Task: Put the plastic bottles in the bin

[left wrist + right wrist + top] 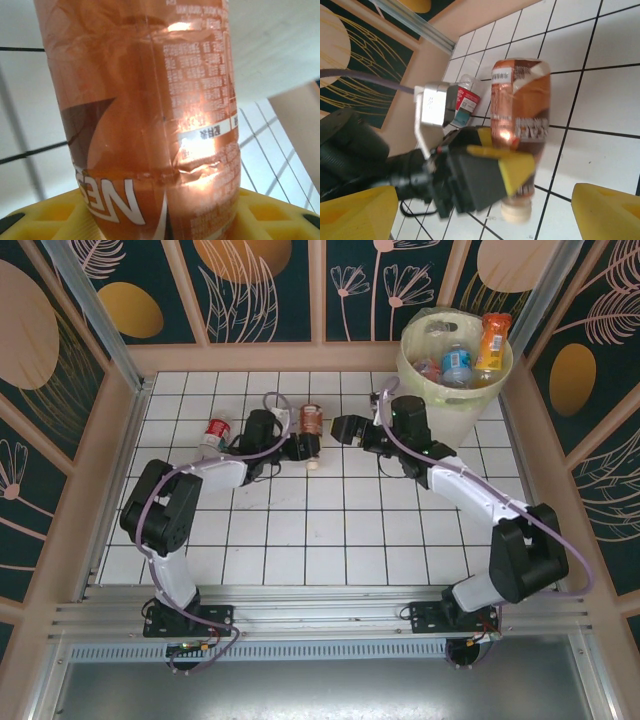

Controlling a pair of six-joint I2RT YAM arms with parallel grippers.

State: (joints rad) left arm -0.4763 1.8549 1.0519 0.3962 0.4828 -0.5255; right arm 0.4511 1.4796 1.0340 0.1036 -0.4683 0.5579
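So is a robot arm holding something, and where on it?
Yes. The left gripper has its jaws shut on the orange-brown plastic bottle, gripping its body near the cap end. The right gripper holds nothing.

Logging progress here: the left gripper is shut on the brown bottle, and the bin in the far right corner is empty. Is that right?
Not quite: the bin is not empty. The top external view shows several bottles inside it. The rest stands: the left gripper is shut on the brown bottle.
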